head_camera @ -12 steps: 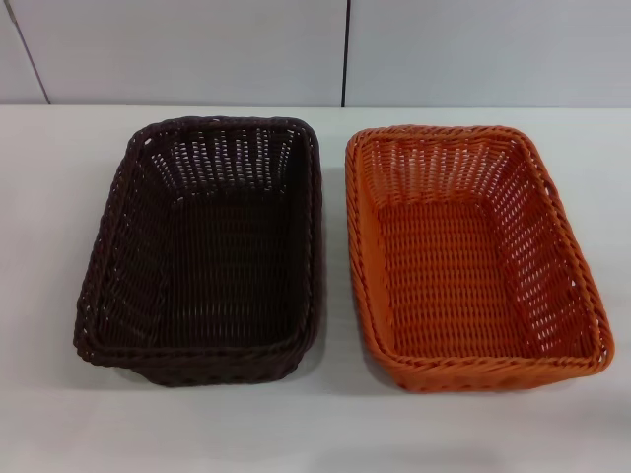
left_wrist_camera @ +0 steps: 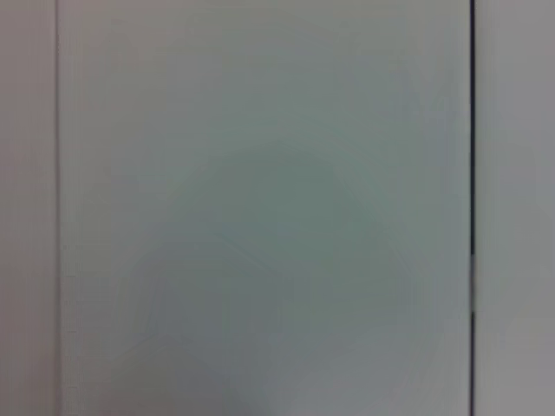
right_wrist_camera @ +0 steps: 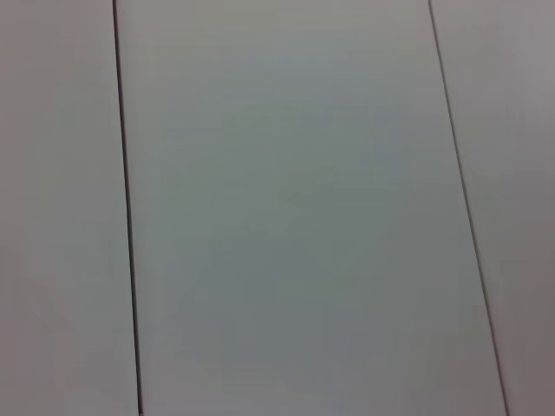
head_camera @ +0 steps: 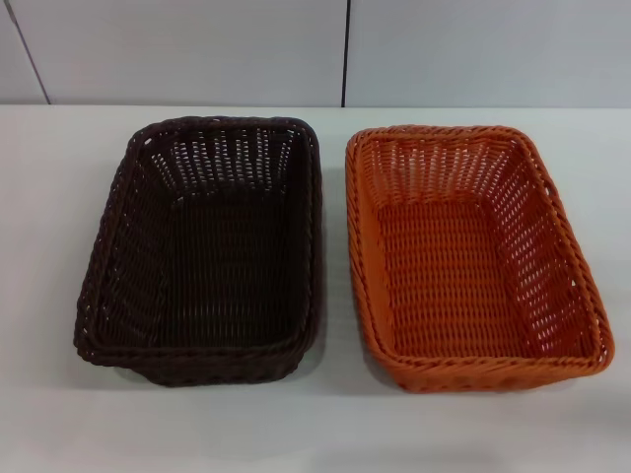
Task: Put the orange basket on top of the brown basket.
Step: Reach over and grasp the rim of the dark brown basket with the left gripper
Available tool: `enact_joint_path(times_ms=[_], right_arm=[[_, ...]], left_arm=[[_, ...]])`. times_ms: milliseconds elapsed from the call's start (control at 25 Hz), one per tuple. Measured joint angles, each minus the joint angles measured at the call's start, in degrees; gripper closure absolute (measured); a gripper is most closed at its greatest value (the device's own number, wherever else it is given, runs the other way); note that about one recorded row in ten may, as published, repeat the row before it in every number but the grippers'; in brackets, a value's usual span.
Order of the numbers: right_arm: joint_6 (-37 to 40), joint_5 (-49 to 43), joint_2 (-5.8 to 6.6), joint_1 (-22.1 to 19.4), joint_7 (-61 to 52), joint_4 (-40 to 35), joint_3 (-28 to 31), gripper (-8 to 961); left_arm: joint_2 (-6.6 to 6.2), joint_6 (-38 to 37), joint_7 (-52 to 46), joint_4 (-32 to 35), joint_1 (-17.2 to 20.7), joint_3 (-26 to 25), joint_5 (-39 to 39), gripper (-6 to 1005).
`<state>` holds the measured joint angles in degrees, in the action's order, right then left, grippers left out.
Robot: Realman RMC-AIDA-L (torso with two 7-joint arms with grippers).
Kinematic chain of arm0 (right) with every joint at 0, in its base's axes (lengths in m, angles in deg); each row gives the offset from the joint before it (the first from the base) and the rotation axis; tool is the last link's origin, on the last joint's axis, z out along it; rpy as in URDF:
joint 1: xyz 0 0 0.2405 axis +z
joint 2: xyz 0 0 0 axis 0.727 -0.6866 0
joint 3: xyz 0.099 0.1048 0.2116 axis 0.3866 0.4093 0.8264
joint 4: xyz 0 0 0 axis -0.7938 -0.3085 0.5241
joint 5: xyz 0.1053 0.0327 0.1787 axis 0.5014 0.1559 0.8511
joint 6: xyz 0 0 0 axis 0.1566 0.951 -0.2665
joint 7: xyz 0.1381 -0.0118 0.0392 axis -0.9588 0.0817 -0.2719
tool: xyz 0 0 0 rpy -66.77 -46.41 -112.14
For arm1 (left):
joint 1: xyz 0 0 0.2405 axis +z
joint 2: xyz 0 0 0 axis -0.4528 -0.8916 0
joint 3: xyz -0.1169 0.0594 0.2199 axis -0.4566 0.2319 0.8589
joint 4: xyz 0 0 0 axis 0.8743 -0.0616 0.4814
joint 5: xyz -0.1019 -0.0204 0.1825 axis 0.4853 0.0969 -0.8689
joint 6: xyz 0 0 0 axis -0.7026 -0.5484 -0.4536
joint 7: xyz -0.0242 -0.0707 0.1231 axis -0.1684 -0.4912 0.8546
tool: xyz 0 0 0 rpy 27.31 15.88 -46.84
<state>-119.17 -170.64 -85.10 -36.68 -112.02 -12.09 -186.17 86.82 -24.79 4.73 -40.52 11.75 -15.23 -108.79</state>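
Currently orange basket sits on white table, right of brown basket, narrow gap between. Neither gripper in view; finger state unknown. Risk: rim grasp tilts basket, snagging brown rim, nesting crooked.

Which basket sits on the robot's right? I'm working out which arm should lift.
The orange basket. It sits right of the same-shaped brown basket, with a narrow gap between them on the white table. No gripper is in view.

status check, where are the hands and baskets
Neither hand in view. Orange basket on table, right of brown basket, apart, not stacked. Both baskets empty.
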Motion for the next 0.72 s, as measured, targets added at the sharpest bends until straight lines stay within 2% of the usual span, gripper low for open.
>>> enact_joint_path(times_ms=[40,160,320,440,480,520,560,640,720], right_arm=[[0.0,0.0,0.0,0.0,0.0,0.0,0.0,232],[0.3,0.0,0.05,0.2,0.0,0.0,0.0,232],[0.7,0.0,0.1,0.4,0.0,-0.1,0.0,231],[0.8,0.0,0.11,0.4,0.0,-0.1,0.0,231],[1.0,0.0,0.11,0.4,0.0,-0.1,0.0,231],[1.0,0.0,0.11,0.4,0.0,-0.1,0.0,232],[1.2,0.0,0.11,0.4,0.0,-0.1,0.0,232],[1.6,0.0,0.11,0.5,0.0,-0.1,0.0,232],[1.9,0.0,0.11,0.6,0.0,-0.1,0.1,232]], left_arm=[[0.0,0.0,0.0,0.0,0.0,0.0,0.0,189],[-1.59,7.6,0.2,-8.4,1.1,-0.1,-1.2,196],[-4.7,27.1,0.3,-25.2,3.8,-0.7,-5.9,205],[-6.16,45.2,0.4,-40.8,6.4,-2.1,-9.7,212],[-6.31,56.0,0.5,-49.1,7.3,-3.5,-11.3,215],[-6.31,56.0,0.5,-49.1,7.3,-3.5,-11.3,217],[-6.15,61.9,1.0,-53.4,7.4,-4.6,-11.9,219],[-5.04,74.2,3.2,-61.0,7.4,-6.9,-12.6,224],[-3.28,84.6,6.7,-66.7,6.9,-9.3,-12.6,229]])
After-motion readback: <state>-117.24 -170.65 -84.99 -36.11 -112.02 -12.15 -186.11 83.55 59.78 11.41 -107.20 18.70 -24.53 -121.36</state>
